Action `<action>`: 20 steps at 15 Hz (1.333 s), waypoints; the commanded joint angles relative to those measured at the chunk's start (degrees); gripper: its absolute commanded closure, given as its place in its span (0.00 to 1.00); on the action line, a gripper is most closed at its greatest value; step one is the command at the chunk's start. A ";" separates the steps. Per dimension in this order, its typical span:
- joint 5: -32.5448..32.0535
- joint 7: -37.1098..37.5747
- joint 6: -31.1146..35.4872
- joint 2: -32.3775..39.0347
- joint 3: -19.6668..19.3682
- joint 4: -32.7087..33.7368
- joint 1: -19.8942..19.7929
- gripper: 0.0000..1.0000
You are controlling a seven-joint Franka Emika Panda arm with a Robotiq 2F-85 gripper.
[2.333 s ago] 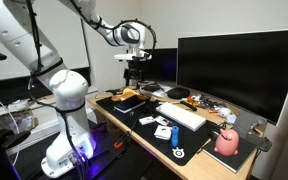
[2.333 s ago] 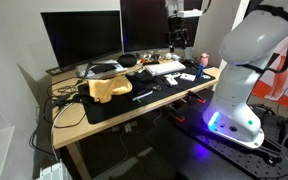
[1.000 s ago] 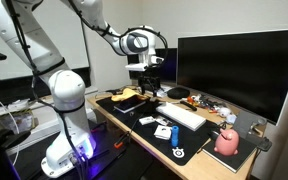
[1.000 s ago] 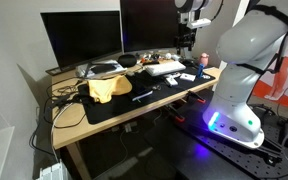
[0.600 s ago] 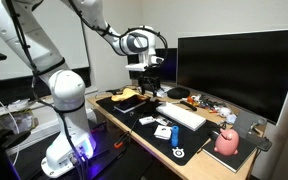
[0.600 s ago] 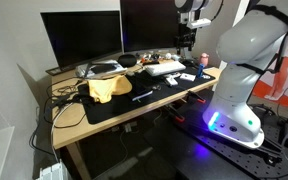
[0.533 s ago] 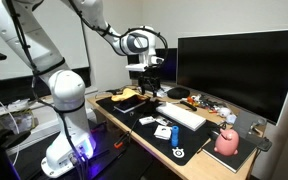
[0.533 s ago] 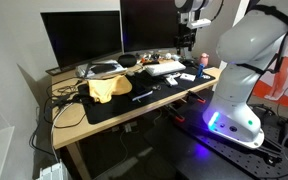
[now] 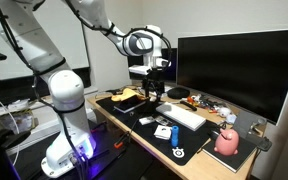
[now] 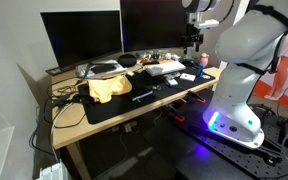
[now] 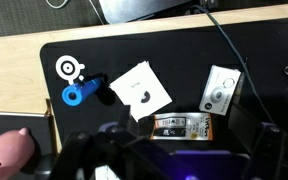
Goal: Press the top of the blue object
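While poised over the cluttered bench (image 11: 9, 70), holds the gripper (image 9: 147, 90) well above the black mat (image 11: 184, 50), pointing down and touching nothing. Holds it open, though it appears only as a dark blur along the bottom edge of the wrist view. Places the blue object (image 11: 81, 92) at centre left of the wrist view, on the mat, just below a white round disc (image 11: 71, 69) and just beside a tilted white card (image 11: 141, 90) to its right. Leaves it well apart from the gripper. Shows a pink rounded object (image 11: 9, 155) in the lower left corner, a small white box (image 11: 221, 88) at right and a flat printed packet (image 11: 179, 126) below centre. In an exterior view, sets a white keyboard (image 9: 182, 115) near the middle of the frame, before a large dark monitor (image 9: 239, 70) at right.
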 commanded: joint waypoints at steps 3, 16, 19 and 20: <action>-0.04 -3.35 0.78 1.29 -2.55 0.78 -2.92 0.26; 0.46 -5.81 1.35 3.83 -5.78 3.16 -4.75 1.00; 0.68 -5.71 1.90 5.30 -6.67 4.03 -5.17 1.00; 0.72 -5.56 2.23 5.77 -6.94 4.25 -5.35 1.00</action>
